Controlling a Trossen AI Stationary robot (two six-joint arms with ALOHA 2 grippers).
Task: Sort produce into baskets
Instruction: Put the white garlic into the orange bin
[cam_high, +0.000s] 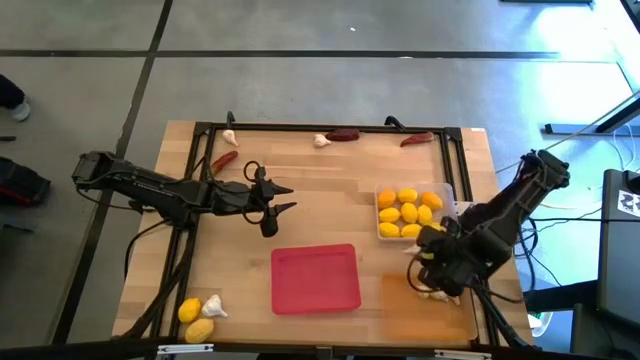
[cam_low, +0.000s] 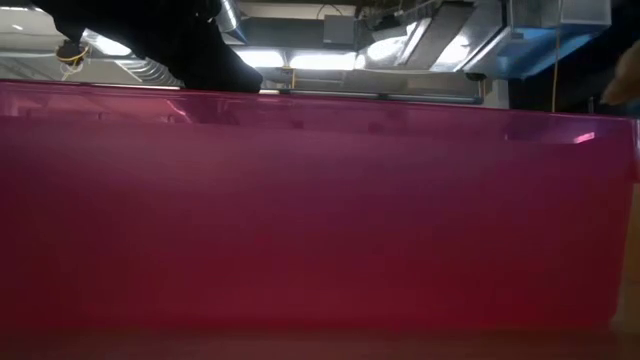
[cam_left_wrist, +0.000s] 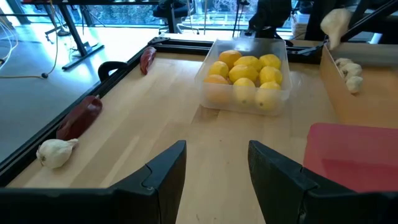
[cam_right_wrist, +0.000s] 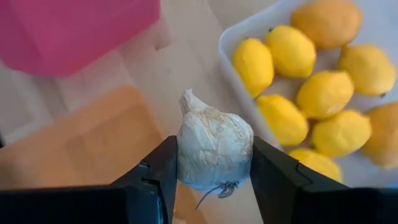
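Our right gripper clamped on a garlic bulb near our desk's right edge; left gripper agape, empty.

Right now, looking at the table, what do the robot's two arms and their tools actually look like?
Both arms are dark, nearly black, built of jointed segments, with black cables trailing off the table behind them. The left tool ends in two slim, dark, pointed fingers, flat-faced and matte up close. The right tool has the same dark, blocky fingers. A bit of yellow shows near the right arm's wrist in the high view.
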